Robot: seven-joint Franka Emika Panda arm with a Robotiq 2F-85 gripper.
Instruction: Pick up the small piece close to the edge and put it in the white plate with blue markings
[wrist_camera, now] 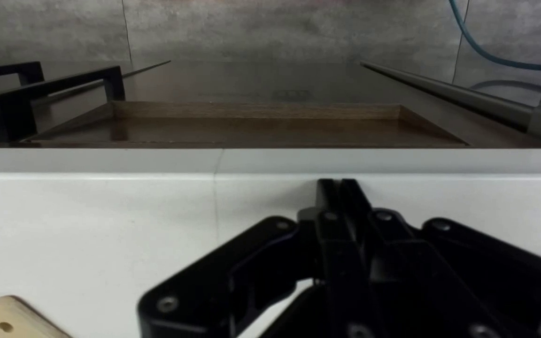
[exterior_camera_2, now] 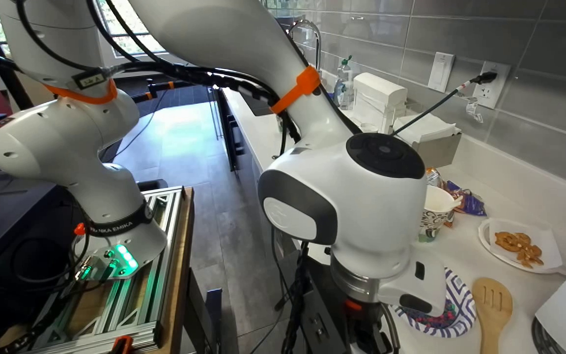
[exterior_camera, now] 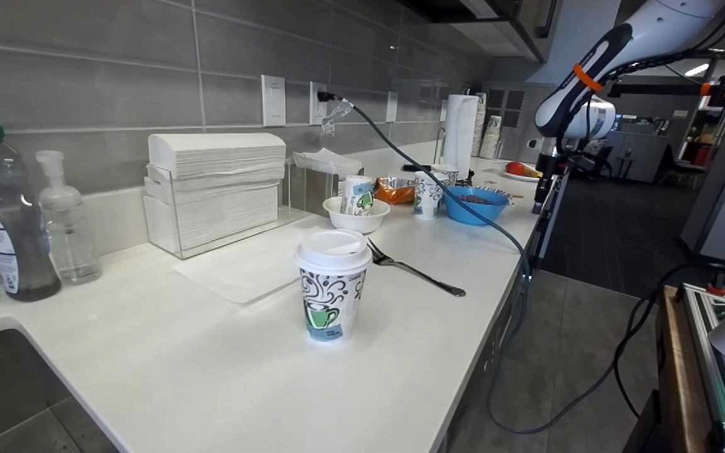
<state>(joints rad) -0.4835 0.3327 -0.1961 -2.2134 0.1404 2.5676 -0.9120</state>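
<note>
Black two-fingered gripper [wrist_camera: 338, 184]: its fingertips stood together by the edge of the white countertop [wrist_camera: 87, 225], nothing visible between them.
Small piece: it was unseen, perhaps hidden by those tips; long axis unreadable.
White plate with blue zigzags [exterior_camera_2: 462, 301]: it lay right of the gripper in an exterior view.
Nearest obstacle: round blue bowl [exterior_camera: 461, 215], seemingly beside that route.
Past the plate: slotted wooden spatula [exterior_camera_2: 492, 315].

Noted wooden spatula [exterior_camera_2: 491, 317] near the hand [wrist_camera: 337, 183], flat on the desk [exterior_camera: 243, 377]. Logged blue bowl [exterior_camera: 460, 215] nearer the hand than the fork [exterior_camera: 425, 275]. Recorded lidded paper cup [exterior_camera: 333, 308], upright, farther from the hand than the fork. Observed pump bottle [exterior_camera: 70, 236] and green-capped bottle [exterior_camera: 7, 220] well apart from the hand.
</note>
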